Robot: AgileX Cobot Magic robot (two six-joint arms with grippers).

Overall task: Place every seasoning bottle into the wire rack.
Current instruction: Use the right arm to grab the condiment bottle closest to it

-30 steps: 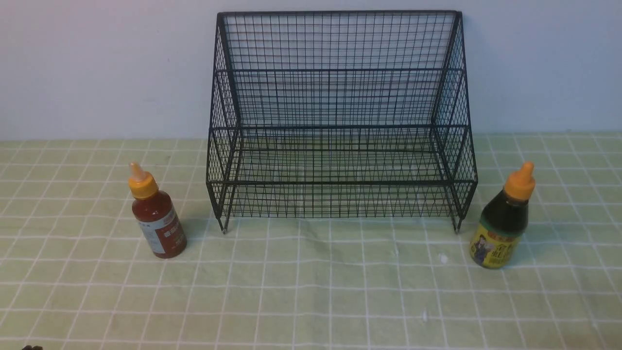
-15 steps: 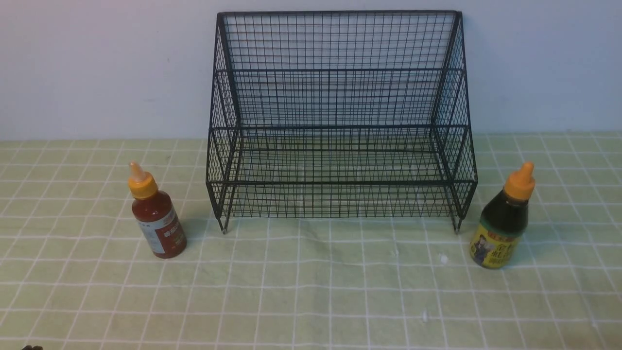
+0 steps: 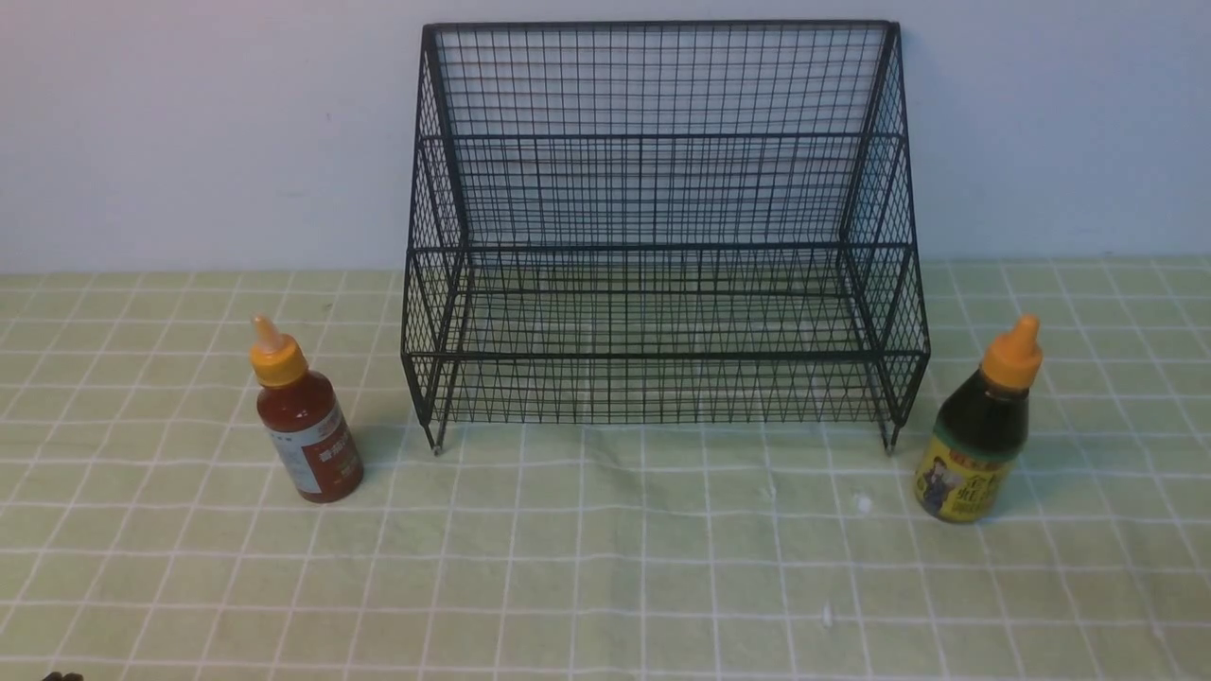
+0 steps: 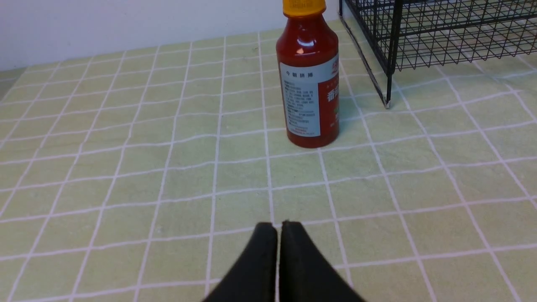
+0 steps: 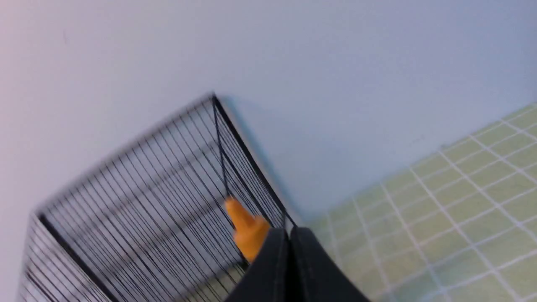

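So far, looks like zero progress: can't count any bottle as racked. Can see straight through the black wire-mesh rack [image 3: 662, 356], standing on the table [image 3: 605, 605] against the wall [image 3: 189, 132], with no bottle inside. Have both to place. Find the red sauce squeeze bottle [image 3: 307, 426] upright on the table, off the left side of the rack, apart from the mesh. Find the dark sauce squeeze bottle [image 3: 979, 435] upright too, just beside the rack on the right, slightly nearer the camera. Reads as pre-grasp, at the very start. Closed fully on the left gripper [image 4: 277, 228], holding nothing, well short of the red sauce. Closed fully on the right gripper [image 5: 288, 235] as well, also holding nothing. Need to open before any pick. Would take red with left, dark with right, then lift each over the low front and set down inside. Call it done only with both in.
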